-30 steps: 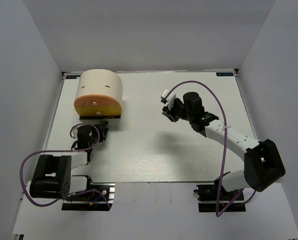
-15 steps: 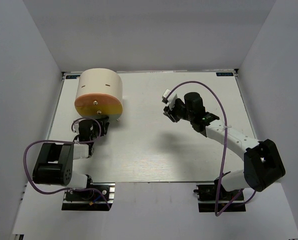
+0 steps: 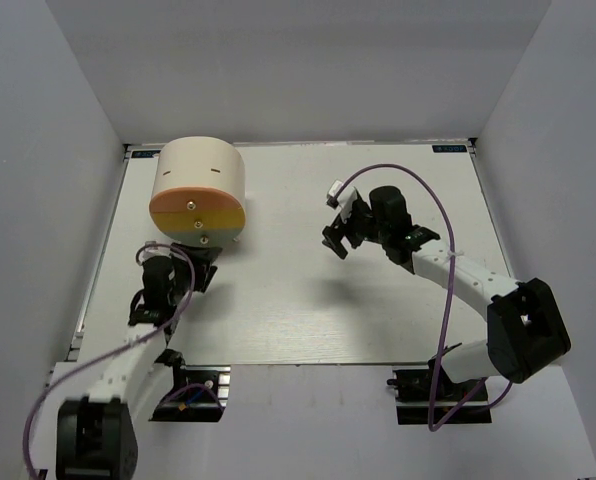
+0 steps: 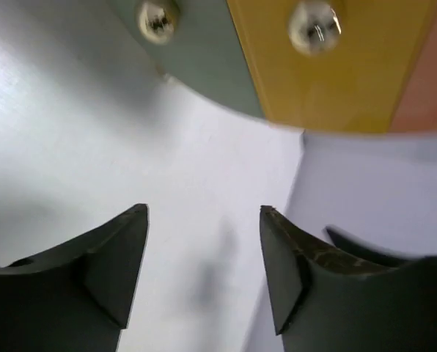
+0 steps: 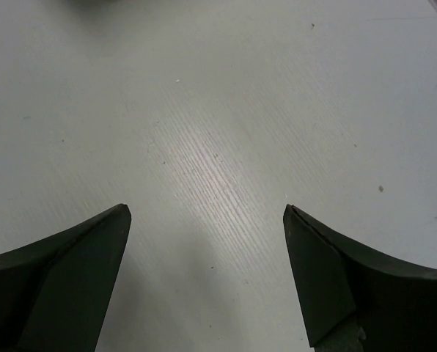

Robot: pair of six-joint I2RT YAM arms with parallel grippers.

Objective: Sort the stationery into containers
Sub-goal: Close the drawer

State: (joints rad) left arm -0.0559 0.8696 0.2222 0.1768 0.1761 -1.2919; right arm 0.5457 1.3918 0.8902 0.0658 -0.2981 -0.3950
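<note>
Left gripper (image 4: 204,213), jaws parted and empty, faces the cream half-cylinder drawer box (image 3: 200,178). Right gripper (image 5: 207,210) holds its jaws wide, well right of it.

Your top view looks down from above and behind the arm bases (image 3: 190,386), with the whole tabletop (image 3: 308,300) in frame. Left wrist camera: low and tight against the drawer box (image 4: 328,81) front, aimed forward past the left hand (image 4: 202,210). That same front shows from overhead too. Right wrist camera faces down, close over the tabletop.
</note>
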